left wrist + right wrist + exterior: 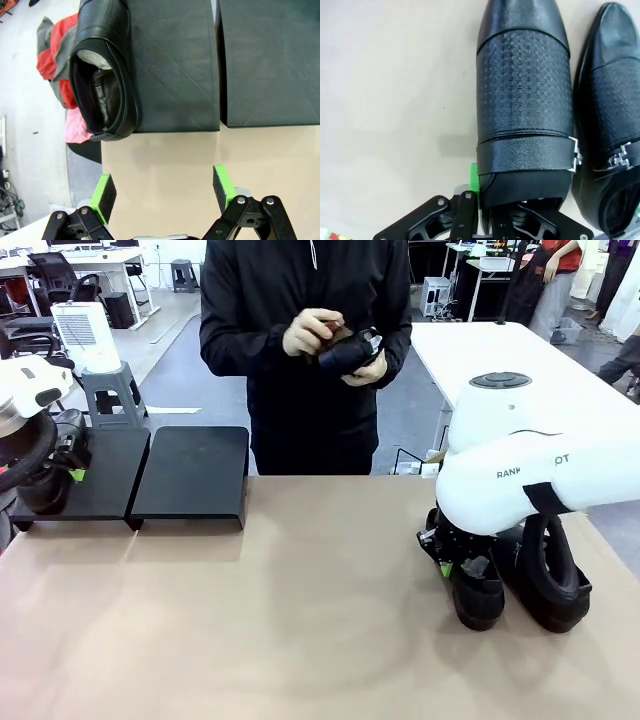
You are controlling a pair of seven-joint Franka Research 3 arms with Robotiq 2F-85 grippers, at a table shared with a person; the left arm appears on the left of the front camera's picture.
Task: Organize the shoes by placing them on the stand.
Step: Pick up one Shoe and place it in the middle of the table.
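We see the table (250, 620) beneath both claws. The stand (175, 75) lies just ahead of the left gripper (164, 192), whose jaws stand wide apart; the first shoe (105, 75) rests on it, beyond one finger. The right gripper (487, 192) is clamped on the heel rim of the second shoe (522, 85), with the third shoe (610, 125) lying just beside it.

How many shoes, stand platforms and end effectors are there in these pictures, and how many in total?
Shoes: 4 (one on a stand platform, two on the table, one in the person's hands)
Stand platforms: 2
End effectors: 2 (left end effector open, right end effector shut on a shoe)
Total: 8
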